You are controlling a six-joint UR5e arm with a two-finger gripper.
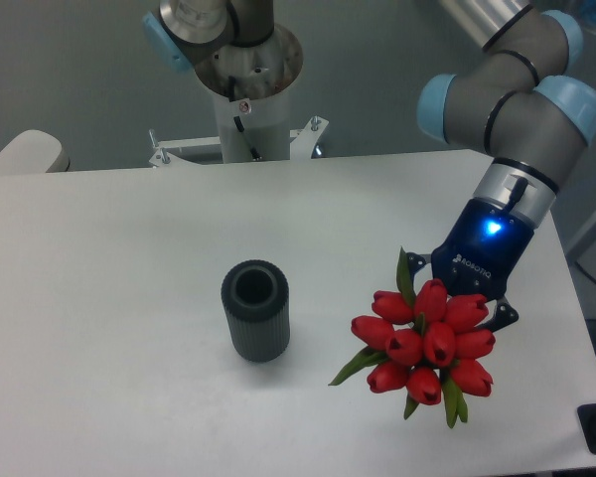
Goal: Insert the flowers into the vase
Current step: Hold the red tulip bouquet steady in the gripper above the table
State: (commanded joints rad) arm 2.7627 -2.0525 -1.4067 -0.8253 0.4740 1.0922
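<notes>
One arm, one bunch: we see the blue-bodied two-finger gripper (pixel 474 316) on the grey UR5e arm (pixel 512 99) carrying the tight bunch of red tulip buds with long green leaves (pixel 427 343). The bunch hides its fingers, so we judge them clamped on the stems behind the buds, though we can't actually see the contact. The buds face the camera and tilt downward, which we read as a carry pose, stems not yet aimed at any opening. The small dark grey ribbed cylinder vase (pixel 255 310) stands upright on the white table (pixel 109 298), mouth open upward, well apart to the left of the bunch. Nothing sits between the two, so the lateral path looks free. The bunch hangs near the table's right front corner, little margin there. The bunch looks wider than the mouth, so only the stems should enter.
</notes>
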